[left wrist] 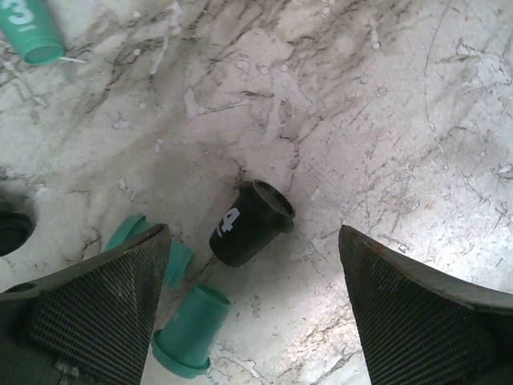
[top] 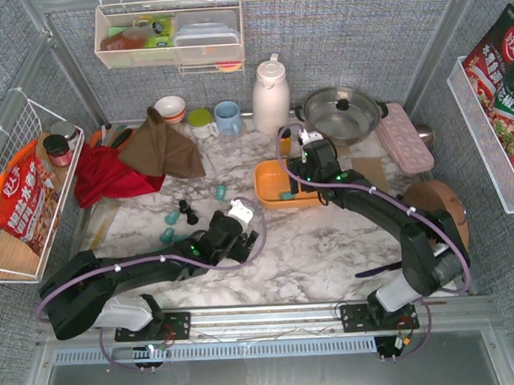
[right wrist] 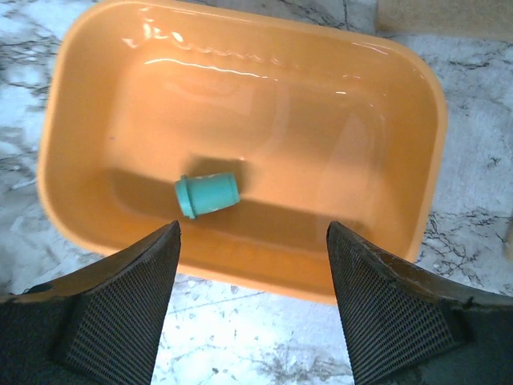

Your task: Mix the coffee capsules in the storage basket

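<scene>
The storage basket (top: pixel 265 177) is an orange tray on the marble, seen close up as the basket (right wrist: pixel 337 136) in the right wrist view. One teal coffee capsule (right wrist: pixel 207 195) lies on its side inside. My right gripper (right wrist: pixel 252 226) hangs open above the basket's near wall, holding nothing; from above this gripper (top: pixel 303 176) is over the tray. Loose capsules lie left of the basket: a black capsule (left wrist: pixel 251 223) marked 4, a teal capsule (left wrist: pixel 191 330) and another teal capsule (left wrist: pixel 30 32). My left gripper (left wrist: pixel 252 231) is open above the black capsule; from above this gripper (top: pixel 214 232) is near the capsules (top: pixel 188 213).
A brown cloth (top: pixel 161 147) and red cloth (top: pixel 104 174) lie at back left. Cups, a white jug (top: pixel 271 97), a steel pot (top: pixel 339 114) and a pink egg tray (top: pixel 405 137) line the back. A wire rack (top: pixel 25 192) stands at the left.
</scene>
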